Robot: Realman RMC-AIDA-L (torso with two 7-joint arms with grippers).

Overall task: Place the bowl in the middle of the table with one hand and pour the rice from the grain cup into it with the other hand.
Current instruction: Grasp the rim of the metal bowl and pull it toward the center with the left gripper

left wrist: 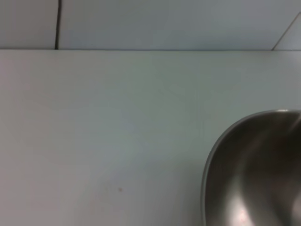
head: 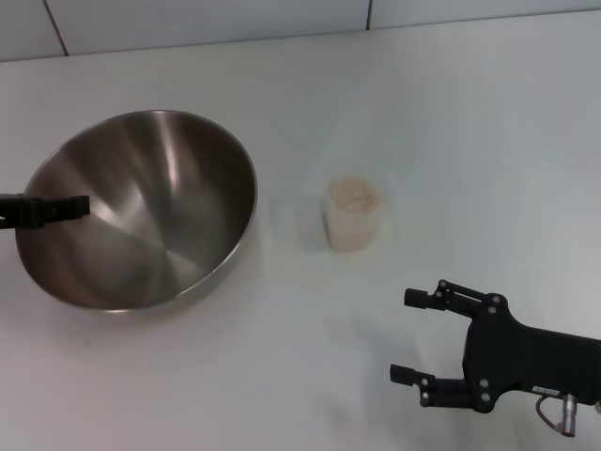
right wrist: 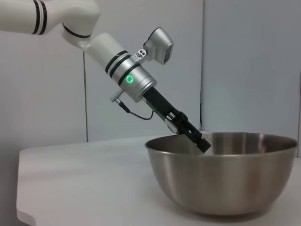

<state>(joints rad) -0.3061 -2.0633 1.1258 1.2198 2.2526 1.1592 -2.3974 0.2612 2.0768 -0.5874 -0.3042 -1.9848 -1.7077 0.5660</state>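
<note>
The steel bowl (head: 150, 211) stands on the white table (head: 310, 376) at the left. My left gripper (head: 58, 208) reaches in from the left edge and is shut on the bowl's left rim, one finger lying inside the bowl. The right wrist view shows the same grip (right wrist: 197, 139) on the bowl (right wrist: 225, 183). Part of the bowl (left wrist: 254, 174) shows in the left wrist view. The clear grain cup (head: 353, 221) stands upright right of the bowl, full of pale rice (head: 353, 195). My right gripper (head: 404, 335) is open and empty, near the table's front right, apart from the cup.
A tiled wall edge runs along the back of the table (head: 282, 38). A bare gap of table lies between the bowl and the cup. The left arm (right wrist: 117, 61) slants down over the table toward the bowl's rim.
</note>
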